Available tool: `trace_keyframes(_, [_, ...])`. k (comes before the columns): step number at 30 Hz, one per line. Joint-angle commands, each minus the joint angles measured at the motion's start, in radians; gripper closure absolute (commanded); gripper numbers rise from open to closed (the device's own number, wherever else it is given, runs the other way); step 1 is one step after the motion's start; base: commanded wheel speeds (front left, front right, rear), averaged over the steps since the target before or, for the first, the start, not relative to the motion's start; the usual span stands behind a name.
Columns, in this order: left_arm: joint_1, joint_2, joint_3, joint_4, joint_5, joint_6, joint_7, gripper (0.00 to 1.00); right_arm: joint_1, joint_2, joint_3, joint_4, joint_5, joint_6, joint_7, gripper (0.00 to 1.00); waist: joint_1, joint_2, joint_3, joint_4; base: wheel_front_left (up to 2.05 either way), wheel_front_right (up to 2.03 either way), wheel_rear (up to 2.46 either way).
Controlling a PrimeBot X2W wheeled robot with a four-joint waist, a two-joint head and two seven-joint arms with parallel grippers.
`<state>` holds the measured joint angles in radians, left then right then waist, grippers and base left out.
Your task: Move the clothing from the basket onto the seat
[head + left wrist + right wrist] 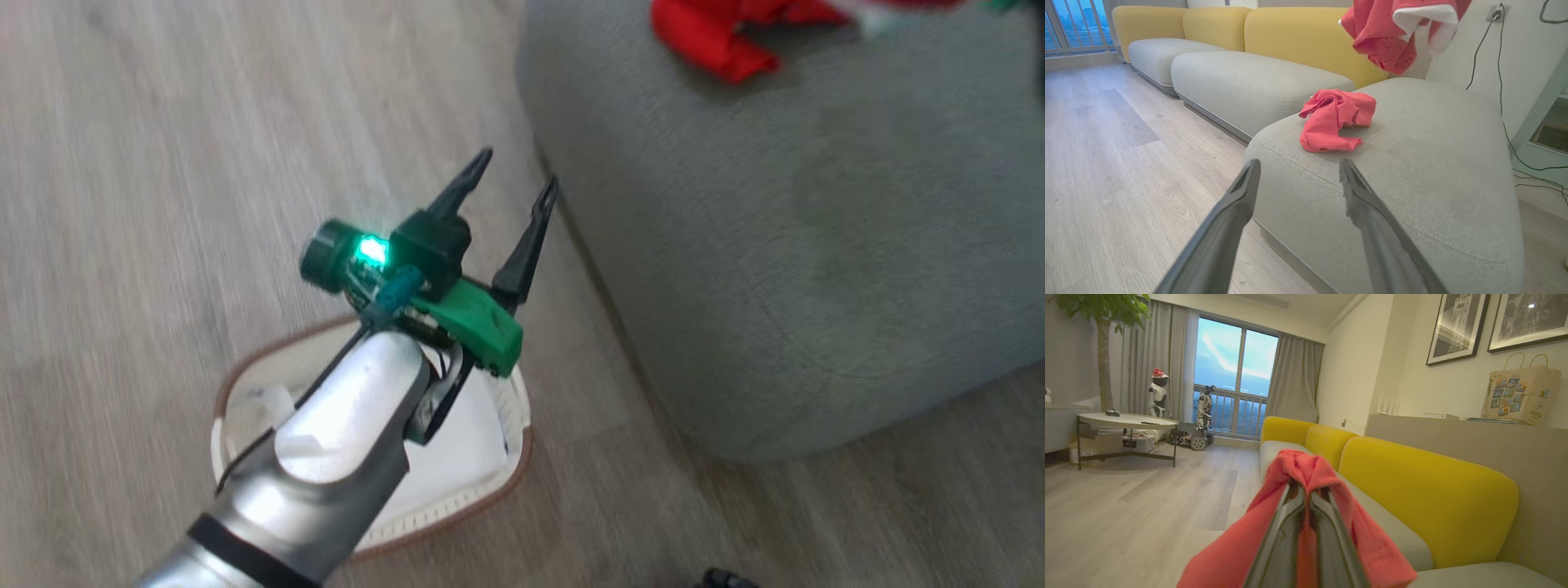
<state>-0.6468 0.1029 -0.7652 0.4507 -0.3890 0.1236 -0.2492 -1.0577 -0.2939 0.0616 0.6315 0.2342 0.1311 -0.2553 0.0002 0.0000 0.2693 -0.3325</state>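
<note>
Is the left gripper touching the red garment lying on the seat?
Apart. In the left wrist view, the left gripper is open, and bare seat shows between it and the garment.

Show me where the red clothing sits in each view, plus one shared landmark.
Head view: clothing crumpled on the seat, top edge.
Left wrist view: one lying mid-frame, another hanging at top.
Right wrist view: bottom centre, pinched by the right gripper.
Shared landmark: the sofa's grey cushions.
</note>
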Motion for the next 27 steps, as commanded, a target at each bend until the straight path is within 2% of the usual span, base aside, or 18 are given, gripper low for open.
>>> trace_keyframes(1, [-0.050, 0.019, 0.029, -0.041, 0.011, 0.007, -0.010, 0.00, -0.055, -0.017, -0.004, -0.010, -0.008, 0.000, -0.006, 1.00, -0.0002, 0.0000, 0.099, 0.069, 0.00, 0.00, 0.00])
trace_keyframes(6, [-0.095, 0.046, 0.034, -0.080, 0.030, 0.016, 0.008, 0.00, -0.215, -0.095, -0.055, 0.089, -0.036, 0.000, -0.005, 1.00, -0.0002, 0.0000, 0.198, 0.116, 0.00, 0.00, 0.00])
trace_keyframes(10, [-0.126, 0.061, 0.038, -0.105, 0.041, 0.023, 0.023, 0.00, -0.303, -0.128, -0.099, 0.150, -0.069, 0.000, -0.006, 1.00, -0.0002, 0.0000, 0.270, 0.137, 0.00, 0.00, 0.00])
trace_keyframes(17, [-0.149, 0.083, 0.043, -0.134, 0.049, 0.033, 0.038, 0.00, -0.320, -0.126, -0.171, 0.178, -0.084, 0.000, -0.006, 1.00, -0.0002, 0.0000, 0.350, 0.144, 0.00, 0.00, 0.00])
trace_keyframes(21, [-0.150, 0.098, 0.038, -0.146, 0.053, 0.037, 0.048, 0.00, -0.241, -0.099, -0.244, 0.215, -0.102, 0.000, -0.006, 1.00, -0.0002, 0.0000, 0.384, 0.140, 0.00, 0.00, 0.00])
trace_keyframes(27, [-0.147, 0.114, 0.035, -0.154, 0.052, 0.040, 0.057, 0.00, -0.137, -0.050, -0.296, 0.252, -0.128, 0.000, -0.006, 1.00, -0.0002, 0.0000, 0.393, 0.130, 0.00, 0.00, 0.00])
